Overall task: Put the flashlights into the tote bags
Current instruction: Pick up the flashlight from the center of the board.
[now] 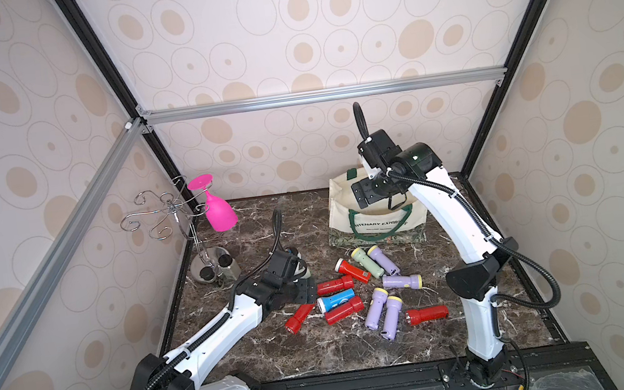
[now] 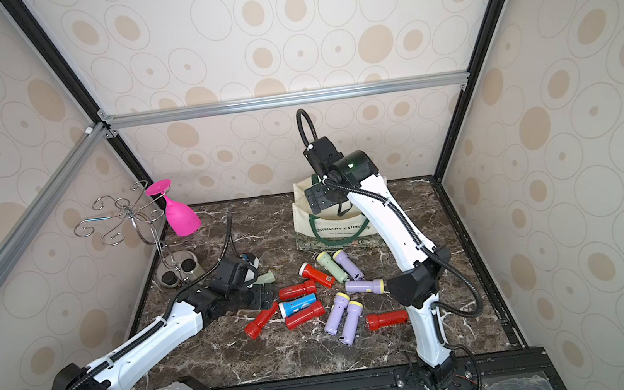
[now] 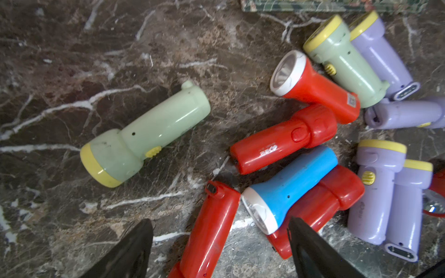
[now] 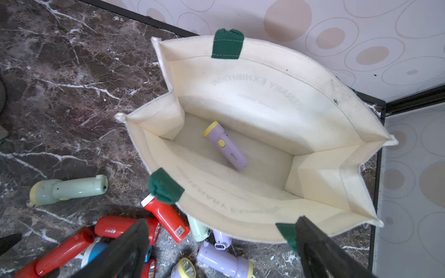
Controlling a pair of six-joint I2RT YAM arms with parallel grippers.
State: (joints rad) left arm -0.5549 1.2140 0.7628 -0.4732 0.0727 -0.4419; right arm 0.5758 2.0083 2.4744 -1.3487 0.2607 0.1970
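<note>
One lilac flashlight point(image 4: 225, 145) lay flat on the floor of the tote bag point(image 4: 265, 91), long axis oblique to the bag's walls, yellow-ringed head toward a folded end panel. The right gripper point(image 4: 222, 219) hung above the bag's mouth, over that flashlight, jaws wide apart and empty. On the table point(image 1: 321, 348) before the bag's lettered face lay five red flashlights point(image 1: 335, 285), four lilac flashlights point(image 1: 376, 307), two pale green flashlights point(image 1: 361, 263) and one blue flashlight point(image 1: 336, 301). The left gripper point(image 3: 220, 220) hovered over these, jaws apart, gripping nothing.

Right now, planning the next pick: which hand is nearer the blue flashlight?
Left. The left hand is right beside the blue flashlight; the right hand hangs over the tote bag, farther back.
</note>
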